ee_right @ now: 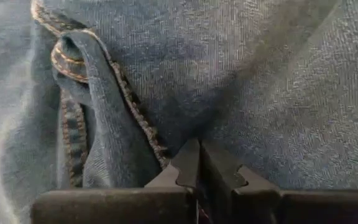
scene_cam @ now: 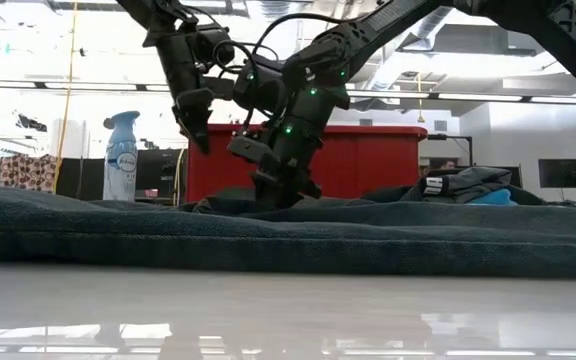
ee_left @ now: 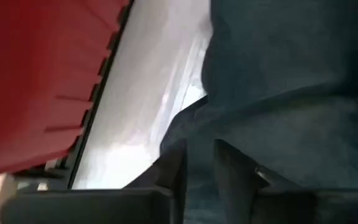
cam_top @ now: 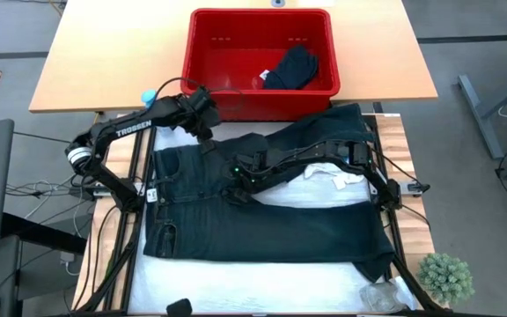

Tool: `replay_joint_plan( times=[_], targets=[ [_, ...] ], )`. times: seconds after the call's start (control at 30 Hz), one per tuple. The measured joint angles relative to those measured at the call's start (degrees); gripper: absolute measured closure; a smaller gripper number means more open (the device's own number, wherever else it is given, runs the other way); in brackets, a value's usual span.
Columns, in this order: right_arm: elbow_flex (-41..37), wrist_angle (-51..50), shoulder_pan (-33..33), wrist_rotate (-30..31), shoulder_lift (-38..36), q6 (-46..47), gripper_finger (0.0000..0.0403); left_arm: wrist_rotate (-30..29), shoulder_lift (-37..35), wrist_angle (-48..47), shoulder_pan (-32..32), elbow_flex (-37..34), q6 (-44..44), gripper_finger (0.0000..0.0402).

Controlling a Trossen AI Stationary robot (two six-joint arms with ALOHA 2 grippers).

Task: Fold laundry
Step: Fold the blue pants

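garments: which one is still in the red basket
The small dark garment bundled in the red basket; the long trousers lie spread flat, the white garment partly under them.

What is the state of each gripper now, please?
Left gripper: fingers slightly apart, above the edge of the dark trousers, holding nothing visible.
Right gripper: closed, pressed onto the trousers; whether it pinches cloth cannot be told.
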Motion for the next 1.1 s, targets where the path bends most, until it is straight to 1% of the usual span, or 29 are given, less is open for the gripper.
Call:
replay_joint_plan(
  times=[0.07, 0.13, 0.23, 0.3, 0.43, 0.5, 0.53, 0.6, 0.67, 0.7, 0.77, 0.93, 1.0, 1.1],
  targets=[
    [0.0, 0.1, 0.2, -0.1, 0.0, 0.0, 0.0359, 0.1, 0.0, 0.0, -0.5, 0.0, -0.5, 0.0314],
    [-0.1, -0.6, 0.1, -0.1, -1.5, -0.1, 0.0362, 1.3, 0.0, -1.3, -0.8, 0.0, -5.3, 0.0297],
    [-0.1, -1.8, -0.6, -0.1, -6.9, -0.5, 0.0365, 10.5, 0.0, -5.4, -0.8, -0.4, -9.0, 0.0283],
    [0.1, -3.7, -1.7, 1.3, -11.2, -0.6, 0.0365, 14.4, 0.0, -5.8, -1.5, -1.5, -10.7, 0.0282],
    [0.1, -9.7, -4.7, 5.7, -19.8, -1.2, 0.0366, 15.3, -0.3, -4.2, -3.6, -4.4, -13.9, 0.029],
    [0.1, -15.2, -6.8, 8.0, -23.9, -1.1, 0.0366, 15.3, -0.3, -2.8, -5.1, -5.6, -16.5, 0.0294],
    [0.1, -18.3, -7.9, 9.5, -25.8, -1.1, 0.0366, 15.2, -0.3, -2.6, -6.0, -6.1, -17.6, 0.0295],
    [0.2, -25.5, -10.0, 16.3, -28.5, -1.3, 0.0364, 15.3, -0.3, -1.3, -8.3, -7.2, -18.8, 0.0297],
    [0.2, -33.0, -12.1, 23.3, -29.9, -4.0, 0.0356, 15.3, -0.3, -0.7, -10.5, -8.2, -18.9, 0.0298],
    [0.1, -35.9, -13.4, 24.9, -30.3, -5.6, 0.035, 15.3, -0.3, -0.9, -11.6, -8.7, -18.9, 0.0298],
    [0.0, -40.7, -16.5, 24.2, -30.9, -8.3, 0.0332, 15.3, -0.3, -0.4, -13.4, -9.4, -19.0, 0.0299],
    [0.1, -49.5, -23.4, 16.8, -32.4, -17.2, 0.0274, 16.8, -0.4, 0.2, -16.4, -10.6, -17.7, 0.0299],
    [0.0, -50.3, -25.0, 14.9, -32.3, -21.3, 0.0252, 17.8, -0.6, 0.8, -16.9, -11.2, -17.5, 0.0299],
    [-2.1, -48.4, -25.6, 13.7, -32.8, -28.9, 0.0226, 17.9, -1.4, 1.8, -17.1, -12.6, -17.6, 0.0299]
  ],
)
